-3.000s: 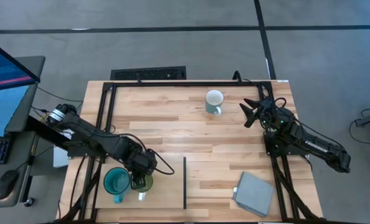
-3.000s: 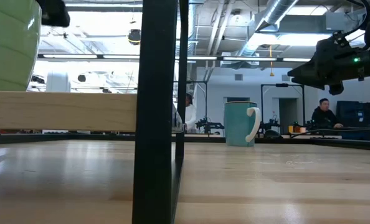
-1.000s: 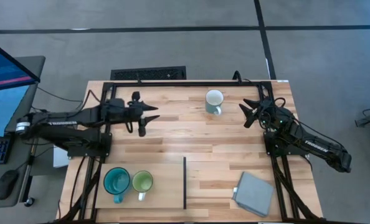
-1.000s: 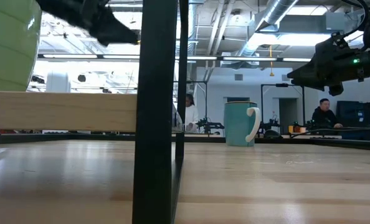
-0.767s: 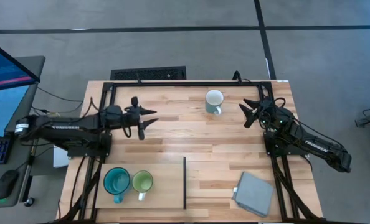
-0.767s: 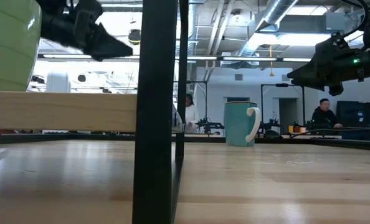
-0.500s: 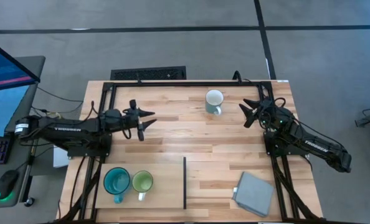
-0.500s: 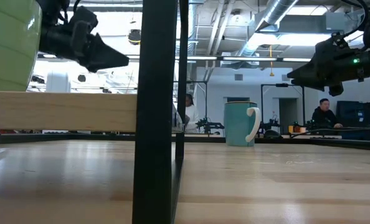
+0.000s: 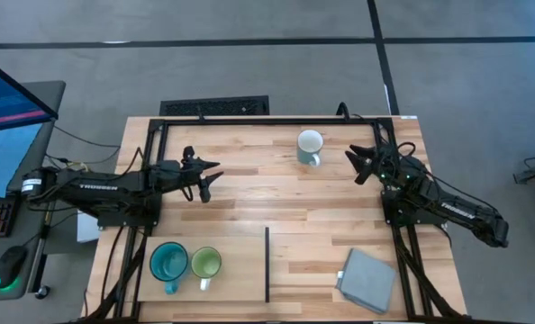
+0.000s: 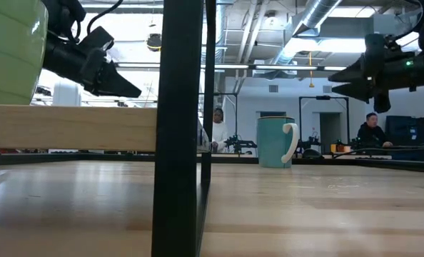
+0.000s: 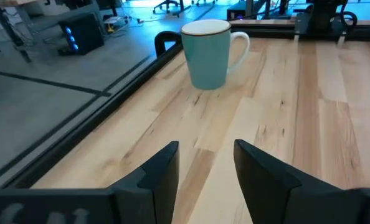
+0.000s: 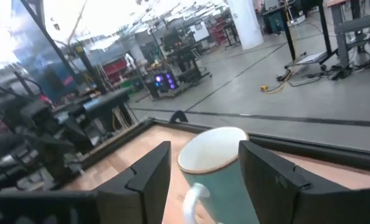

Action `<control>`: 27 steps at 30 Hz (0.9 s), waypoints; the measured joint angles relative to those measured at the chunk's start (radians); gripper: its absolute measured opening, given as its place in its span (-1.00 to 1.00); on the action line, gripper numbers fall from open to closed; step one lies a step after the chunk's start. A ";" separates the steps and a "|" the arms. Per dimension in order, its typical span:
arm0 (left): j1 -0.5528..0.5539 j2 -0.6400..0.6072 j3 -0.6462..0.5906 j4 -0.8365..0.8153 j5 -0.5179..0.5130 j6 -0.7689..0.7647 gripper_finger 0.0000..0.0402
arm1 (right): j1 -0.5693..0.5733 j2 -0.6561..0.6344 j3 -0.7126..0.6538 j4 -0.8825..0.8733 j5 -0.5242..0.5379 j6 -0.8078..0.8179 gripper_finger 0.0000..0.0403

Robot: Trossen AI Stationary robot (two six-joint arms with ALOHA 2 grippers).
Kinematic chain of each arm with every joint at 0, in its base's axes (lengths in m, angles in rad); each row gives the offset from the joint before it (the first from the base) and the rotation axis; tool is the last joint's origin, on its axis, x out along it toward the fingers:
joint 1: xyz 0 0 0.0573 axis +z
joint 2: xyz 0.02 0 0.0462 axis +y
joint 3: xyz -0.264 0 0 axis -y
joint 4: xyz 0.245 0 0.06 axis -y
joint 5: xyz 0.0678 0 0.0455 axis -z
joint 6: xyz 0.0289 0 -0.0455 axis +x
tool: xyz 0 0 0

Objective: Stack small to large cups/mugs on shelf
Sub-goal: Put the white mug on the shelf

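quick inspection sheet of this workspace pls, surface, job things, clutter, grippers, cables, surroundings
surface: striped wood table, black frame round it
job's things: teal mug and green mug side by side on the pale shelf; third mug, white inside, alone at the far edge
clutter: grey pad at the near right corner
grippers: left gripper above the table's left part, jaws open, empty; right gripper beside the third mug, open, empty
cables: run along the left arm
surroundings: monitor and keyboard to the left; people far back in the room

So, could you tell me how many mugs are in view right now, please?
3. The teal mug and the light green mug sit side by side on the shelf at the table's near left. The third mug, white inside, stands alone near the far edge.
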 joint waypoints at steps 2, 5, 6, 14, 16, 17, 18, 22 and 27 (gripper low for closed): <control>0.000 0.000 0.000 0.000 0.003 0.000 -0.27 | 0.000 0.005 0.012 0.000 -0.001 0.010 0.04; 0.000 0.000 0.000 0.000 0.004 0.000 -0.27 | 0.000 0.035 0.047 0.005 -0.001 0.006 0.04; 0.000 0.000 0.000 0.000 0.004 0.000 -0.27 | 0.000 0.052 0.060 0.006 -0.001 -0.003 0.04; 0.000 0.000 0.000 -0.025 0.004 0.000 -0.27 | 0.000 0.301 0.203 0.008 -0.002 -0.022 0.04; 0.000 0.000 0.000 -0.034 0.004 0.000 -0.27 | 0.000 0.376 0.254 0.000 -0.002 -0.022 0.04; 0.000 0.000 0.000 -0.038 0.004 0.000 -0.27 | -0.002 0.416 0.283 -0.008 -0.001 -0.022 0.04; 0.000 0.000 0.000 -0.044 0.004 -0.002 -0.27 | -0.005 0.459 0.309 -0.014 -0.001 -0.022 0.04; 0.000 0.000 0.000 -0.076 0.005 -0.025 -0.27 | -0.024 0.632 0.424 -0.042 0.000 0.009 0.04; 0.000 0.000 0.000 -0.127 0.006 -0.058 -0.27 | -0.073 0.820 0.580 -0.193 0.002 0.052 0.04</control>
